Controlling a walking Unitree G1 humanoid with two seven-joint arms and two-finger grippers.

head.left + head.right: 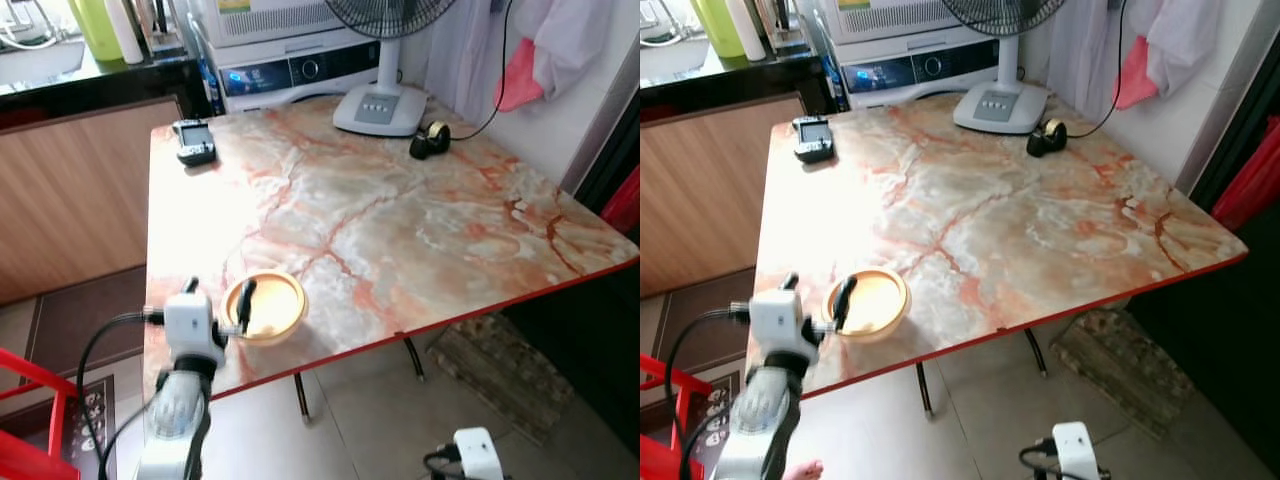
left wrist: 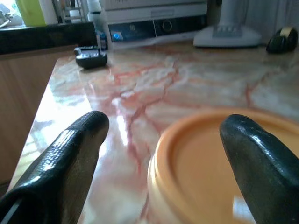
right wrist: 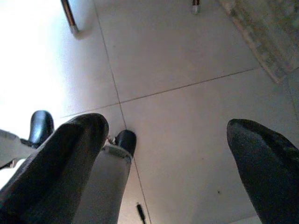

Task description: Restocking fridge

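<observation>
Floor tiles (image 3: 187, 60) lie under the right claw (image 3: 168, 154), which hangs low beside the tabletop with its two black fingers spread wide apart and nothing between them. A metal table leg (image 3: 69, 16) stands on the tiles further off, and a woven mat (image 1: 500, 375) lies under the far side of the table.

Nearest on the marble tabletop (image 1: 400, 220), close to its front left corner, sits a round tub with an orange lid on. The left claw (image 1: 218, 300) is at the tub's left side with its fingers parted. One finger (image 1: 245, 300) reaches over the rim and lies above the closed lid of the tub; the other finger (image 2: 70, 154) stays outside, over the bare marble, so the tub's left rim sits between the two. Whether either finger touches the rim cannot be told. The tub is closed and stands flat.

Further back, at the far left corner of the tabletop, lies a small dark handheld device (image 1: 194, 140). At the far edge stands the white base of a fan (image 1: 380, 105), with a black tape dispenser (image 1: 430, 140) just beside it. Behind the table is a white appliance (image 1: 290, 65), and to the left a dark counter holds a green bottle (image 1: 95, 25).
</observation>
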